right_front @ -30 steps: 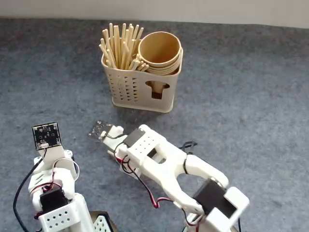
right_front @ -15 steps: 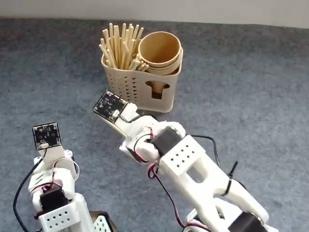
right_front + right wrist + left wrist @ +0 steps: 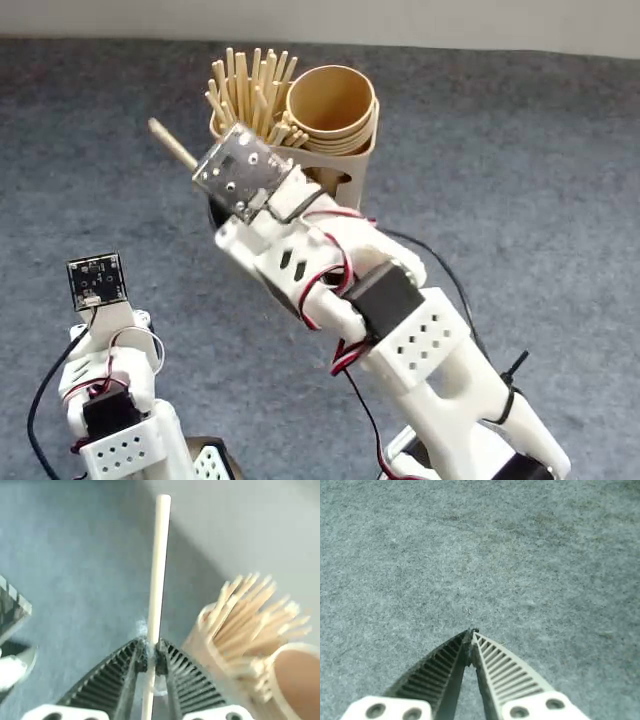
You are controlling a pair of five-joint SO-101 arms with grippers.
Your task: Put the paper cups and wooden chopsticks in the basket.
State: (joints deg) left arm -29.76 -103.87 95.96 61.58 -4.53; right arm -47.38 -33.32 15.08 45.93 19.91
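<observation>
At the table's (image 3: 560, 150) near left corner the left gripper (image 3: 471, 631) points down at the grey surface, fingers pressed together on nothing. Toward the middle, the right gripper (image 3: 151, 653) is clamped on a single chopstick (image 3: 172, 143), which slants out past the basket's left side. The basket (image 3: 362, 170) stands by the far edge, a bundle of chopsticks (image 3: 245, 90) in its left compartment, stacked paper cups (image 3: 330, 100) in its right.

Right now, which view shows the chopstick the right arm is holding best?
The right wrist view: most of the chopstick extends out from the right gripper, which is shut on it. The high view gives just its end, sticking out beside the basket from behind the arm.
</observation>
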